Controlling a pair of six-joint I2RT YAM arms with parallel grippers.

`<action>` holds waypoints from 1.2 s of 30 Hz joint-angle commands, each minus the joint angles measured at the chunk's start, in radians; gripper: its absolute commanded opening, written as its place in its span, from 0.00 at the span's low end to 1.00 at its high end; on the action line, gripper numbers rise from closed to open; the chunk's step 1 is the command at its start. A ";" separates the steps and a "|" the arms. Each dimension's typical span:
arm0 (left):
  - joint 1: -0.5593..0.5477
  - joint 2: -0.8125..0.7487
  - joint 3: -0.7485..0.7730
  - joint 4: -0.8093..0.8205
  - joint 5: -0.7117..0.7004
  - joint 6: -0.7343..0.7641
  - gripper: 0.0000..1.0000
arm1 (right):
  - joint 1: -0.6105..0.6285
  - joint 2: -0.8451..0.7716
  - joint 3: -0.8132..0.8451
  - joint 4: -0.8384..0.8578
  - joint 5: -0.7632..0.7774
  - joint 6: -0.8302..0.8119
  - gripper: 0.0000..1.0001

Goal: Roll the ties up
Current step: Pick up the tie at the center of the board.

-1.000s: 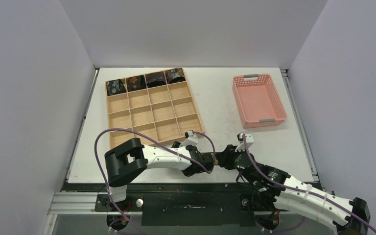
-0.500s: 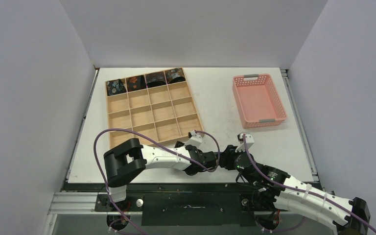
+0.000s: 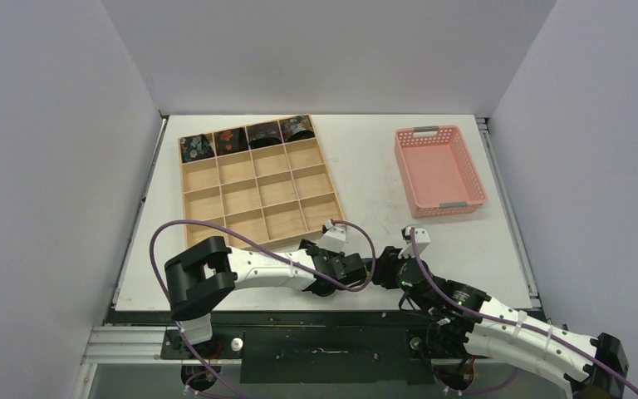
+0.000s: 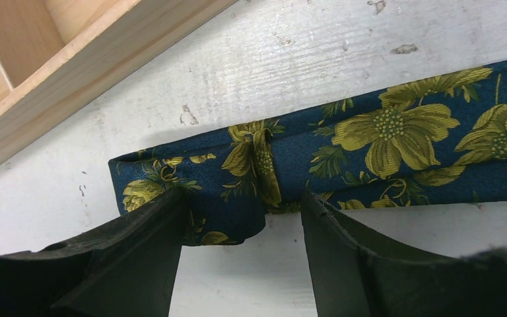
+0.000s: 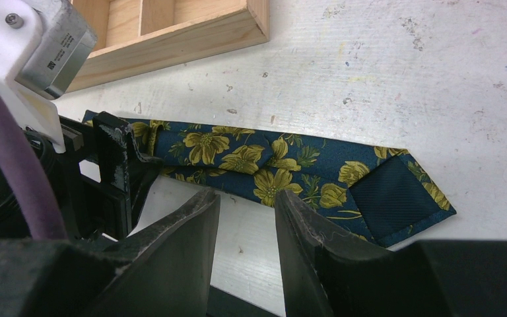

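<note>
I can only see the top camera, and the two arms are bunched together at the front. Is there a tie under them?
Observer: Yes. The left wrist camera shows a navy tie with yellow flowers lying on the table.
Operator: Is it rolled up yet?
Observer: No, just one end is folded over, between the open jaws of the left tool.
Operator: What about the other end?
Observer: It's wide and pointed, with a plain dark patch facing up, and the right tool isn't holding it.
</note>
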 commanded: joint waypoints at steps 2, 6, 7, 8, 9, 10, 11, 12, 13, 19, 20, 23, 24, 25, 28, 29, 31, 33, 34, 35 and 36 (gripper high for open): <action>0.004 -0.042 -0.027 0.102 0.071 0.003 0.62 | -0.008 0.012 0.012 -0.002 0.024 0.011 0.38; 0.004 -0.104 -0.050 0.101 0.049 0.000 0.67 | -0.008 0.011 0.020 -0.008 0.028 0.015 0.40; 0.004 -0.127 -0.055 0.099 0.043 0.000 0.69 | -0.008 0.010 0.021 -0.009 0.029 0.017 0.42; 0.004 -0.149 -0.060 0.096 0.036 0.000 0.71 | -0.008 0.011 0.021 -0.010 0.032 0.021 0.44; 0.004 -0.176 -0.067 0.095 0.032 0.000 0.73 | -0.008 0.011 0.022 -0.010 0.035 0.022 0.46; 0.004 -0.206 -0.076 0.096 0.026 -0.001 0.76 | -0.008 0.011 0.023 -0.010 0.044 0.029 0.49; 0.003 -0.235 -0.090 0.100 0.023 -0.002 0.79 | -0.008 0.009 0.025 -0.012 0.054 0.042 0.52; 0.004 -0.269 -0.105 0.111 0.021 -0.003 0.82 | -0.008 0.004 0.028 -0.016 0.067 0.056 0.57; 0.004 -0.302 -0.120 0.122 0.020 -0.003 0.87 | -0.008 -0.004 0.032 -0.021 0.079 0.064 0.63; 0.006 -0.536 -0.193 0.154 -0.002 -0.007 0.96 | -0.008 -0.087 0.046 -0.002 0.058 0.025 0.75; 0.007 -0.587 -0.211 0.163 -0.007 -0.006 0.97 | -0.008 -0.085 0.058 -0.001 0.038 0.007 0.75; 0.012 -0.775 -0.294 0.220 -0.018 0.017 0.96 | -0.008 -0.045 0.089 0.028 -0.035 -0.032 0.74; 0.019 -0.837 -0.334 0.248 -0.016 0.034 0.96 | -0.008 -0.024 0.093 0.054 -0.065 -0.041 0.73; 0.029 -0.903 -0.373 0.277 -0.012 0.049 0.96 | -0.008 0.000 0.096 0.074 -0.094 -0.044 0.72; 0.101 -1.098 -0.512 0.369 0.085 0.076 0.96 | -0.006 0.102 0.100 0.166 -0.185 -0.051 0.66; 0.141 -1.158 -0.565 0.408 0.139 0.086 0.96 | -0.004 0.137 0.097 0.206 -0.210 -0.041 0.64; 0.223 -1.269 -0.667 0.492 0.263 0.084 0.97 | 0.000 0.217 0.092 0.317 -0.273 -0.022 0.57; 0.321 -1.348 -0.754 0.584 0.385 0.071 0.99 | 0.012 0.303 0.102 0.411 -0.308 0.004 0.52; 0.360 -1.367 -0.786 0.611 0.442 0.058 0.99 | 0.022 0.349 0.114 0.452 -0.317 0.011 0.50; 0.402 -1.376 -0.810 0.637 0.496 0.049 1.00 | 0.032 0.391 0.130 0.485 -0.322 0.017 0.50; 0.441 -1.372 -0.830 0.662 0.551 0.042 1.00 | 0.046 0.436 0.147 0.514 -0.324 0.020 0.50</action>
